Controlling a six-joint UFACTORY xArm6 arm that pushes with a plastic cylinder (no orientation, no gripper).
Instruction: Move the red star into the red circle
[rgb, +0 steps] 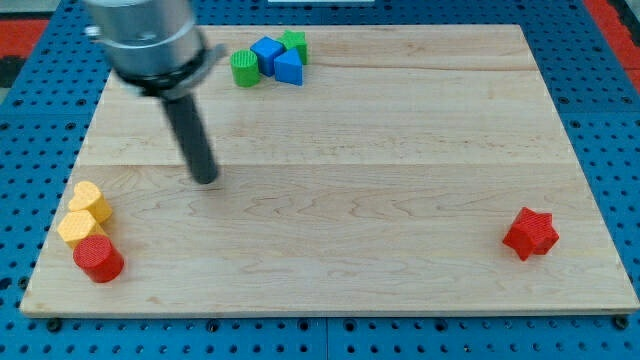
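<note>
Wooden counter (400, 150) on blue pegboard: approach step, my tip (206, 179) far left of red star block (530, 233).
Next: circle right of star, push left toward red cylinder circle (98, 259); no fingers fitted.

A broad cylindrical housing of grey metal, blurred and cut off by the view's top edge, forms the upper part of the arm. Beneath it sits a darker, narrower collar, with a small pale stub jutting out at each side. From the collar a straight, smooth, near-black rod runs down, uniform in width, to my tip (206, 179), which is blunt and round-ended. No cables, screws or markings can be made out.
</note>
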